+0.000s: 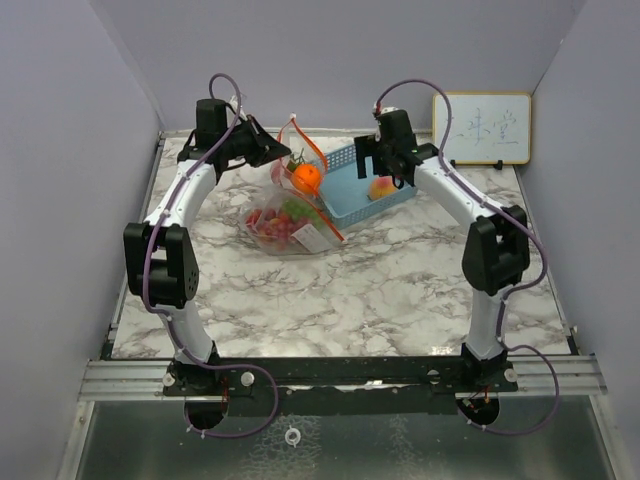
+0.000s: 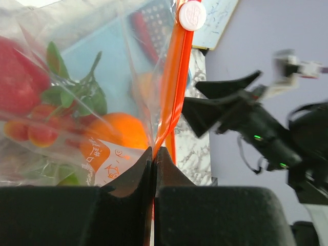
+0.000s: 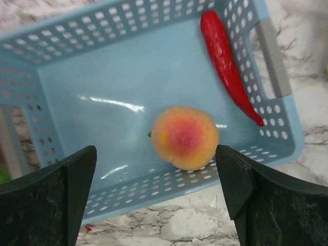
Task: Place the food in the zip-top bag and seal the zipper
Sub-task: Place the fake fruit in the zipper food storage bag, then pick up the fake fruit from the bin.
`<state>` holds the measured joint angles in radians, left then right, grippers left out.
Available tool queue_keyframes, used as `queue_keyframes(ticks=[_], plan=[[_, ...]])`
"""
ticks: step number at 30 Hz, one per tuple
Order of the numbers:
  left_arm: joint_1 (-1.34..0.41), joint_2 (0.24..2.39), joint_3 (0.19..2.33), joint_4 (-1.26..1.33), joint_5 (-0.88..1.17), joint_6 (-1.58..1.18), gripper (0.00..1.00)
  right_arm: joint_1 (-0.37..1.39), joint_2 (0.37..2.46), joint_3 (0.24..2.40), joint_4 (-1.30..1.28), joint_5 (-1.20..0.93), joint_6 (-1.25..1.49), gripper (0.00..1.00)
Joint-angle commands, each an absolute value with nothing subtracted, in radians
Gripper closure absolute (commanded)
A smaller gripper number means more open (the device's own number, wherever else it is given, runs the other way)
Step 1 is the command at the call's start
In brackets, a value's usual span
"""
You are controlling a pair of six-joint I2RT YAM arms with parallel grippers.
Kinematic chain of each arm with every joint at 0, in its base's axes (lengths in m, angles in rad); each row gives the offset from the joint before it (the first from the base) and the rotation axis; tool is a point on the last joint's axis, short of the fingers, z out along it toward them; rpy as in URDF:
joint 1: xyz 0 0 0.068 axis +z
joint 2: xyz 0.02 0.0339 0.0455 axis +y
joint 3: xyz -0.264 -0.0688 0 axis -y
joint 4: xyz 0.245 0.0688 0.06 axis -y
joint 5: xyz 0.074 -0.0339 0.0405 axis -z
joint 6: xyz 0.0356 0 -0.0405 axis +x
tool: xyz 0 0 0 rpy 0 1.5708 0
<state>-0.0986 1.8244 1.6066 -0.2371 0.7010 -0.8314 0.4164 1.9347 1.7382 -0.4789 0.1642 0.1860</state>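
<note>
The clear zip-top bag (image 1: 285,215) lies left of the blue basket (image 1: 345,195). An orange (image 1: 306,177), strawberries and small red pieces with green stems (image 2: 48,110) show through it. My left gripper (image 1: 280,152) is shut on the bag's mouth at the orange-red zipper strip (image 2: 174,82) and holds it raised; a white slider (image 2: 192,15) sits at the strip's far end. My right gripper (image 1: 385,172) is open above the basket (image 3: 128,102), over its near wall, with a peach (image 3: 184,137) between the fingertips' line. A red chili (image 3: 225,64) lies in the basket.
A small whiteboard (image 1: 481,128) leans at the back right wall. The basket stands at the back middle of the marble table (image 1: 380,290). Purple walls close in on three sides. A white label (image 2: 110,161) shows on the bag.
</note>
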Motion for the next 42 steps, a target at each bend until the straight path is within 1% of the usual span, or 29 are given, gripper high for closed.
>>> queue_keyframes(ticks=[1,6,12,16,19,22,23,25,27,29,31,34,37,40,42], plan=[[-0.107,1.802,1.610,-0.145,0.798,-0.890,1.00,0.431,2.064,1.801,-0.613,0.252,0.129,0.00],[-0.107,1.778,1.614,-0.158,0.787,-0.876,1.00,0.431,2.168,1.867,-0.669,0.272,0.120,0.00],[-0.107,1.758,1.577,-0.172,0.786,-0.862,1.00,0.431,2.239,1.848,-0.663,0.383,0.093,0.01],[-0.107,1.759,1.575,-0.180,0.785,-0.855,1.00,0.429,2.284,1.839,-0.655,0.410,0.086,0.00],[-0.107,1.762,1.574,-0.186,0.782,-0.849,1.00,0.428,2.297,1.835,-0.650,0.415,0.084,0.04],[-0.107,1.764,1.573,-0.191,0.779,-0.843,1.00,0.426,2.291,1.837,-0.636,0.420,0.078,0.17],[-0.107,1.765,1.572,-0.193,0.779,-0.842,1.00,0.426,2.281,1.838,-0.630,0.419,0.075,0.23],[-0.107,1.766,1.571,-0.195,0.779,-0.841,1.00,0.426,2.256,1.842,-0.620,0.408,0.067,0.41],[-0.107,1.766,1.572,-0.196,0.777,-0.838,1.00,0.426,2.218,1.861,-0.619,0.378,0.064,0.53],[-0.107,1.766,1.572,-0.202,0.774,-0.834,1.00,0.426,2.163,1.881,-0.615,0.303,0.061,0.61],[-0.107,1.766,1.575,-0.208,0.771,-0.830,1.00,0.426,2.086,1.871,-0.577,0.175,0.059,0.64],[-0.107,1.764,1.581,-0.213,0.770,-0.827,1.00,0.426,1.948,1.806,-0.457,-0.076,0.084,0.63],[-0.107,1.763,1.586,-0.219,0.767,-0.821,1.00,0.428,1.851,1.735,-0.308,-0.382,0.157,0.62],[-0.107,1.760,1.586,-0.220,0.768,-0.822,1.00,0.429,1.823,1.685,-0.133,-0.635,0.276,0.62],[-0.107,1.758,1.585,-0.221,0.769,-0.822,1.00,0.435,1.831,1.658,-0.019,-0.724,0.356,0.62]])
